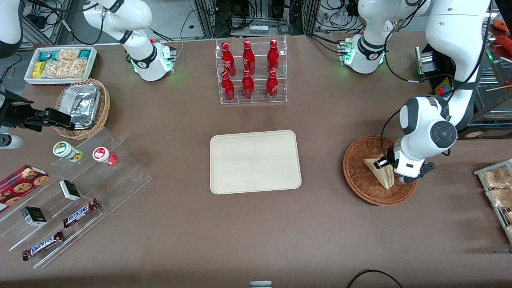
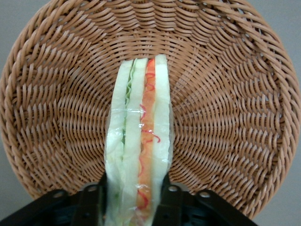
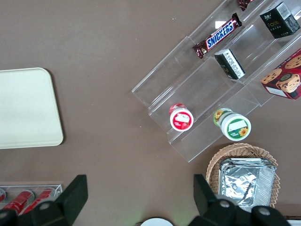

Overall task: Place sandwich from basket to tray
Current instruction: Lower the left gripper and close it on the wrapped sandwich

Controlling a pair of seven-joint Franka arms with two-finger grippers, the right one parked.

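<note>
The sandwich (image 1: pixel 380 171) is a wrapped white-bread wedge with red-orange and green filling, standing on edge in the reddish-brown wicker basket (image 1: pixel 360 180) toward the working arm's end of the table. My left gripper (image 1: pixel 390 166) is down in the basket, shut on the sandwich. In the left wrist view the sandwich (image 2: pixel 138 141) runs between the two black fingers (image 2: pixel 89 202), which press on both bread faces, with the basket weave (image 2: pixel 225 108) around it. The cream-beige tray (image 1: pixel 255 161) lies flat at the table's middle and shows bare; its corner shows in the right wrist view (image 3: pixel 28 108).
A clear rack of red bottles (image 1: pixel 251 72) stands farther from the front camera than the tray. Toward the parked arm's end are a tan basket with foil containers (image 1: pixel 82 106), a white bin of snacks (image 1: pixel 60 64) and an acrylic step stand with snack bars (image 1: pixel 76 192). Snack packets (image 1: pixel 498 188) lie beside the basket.
</note>
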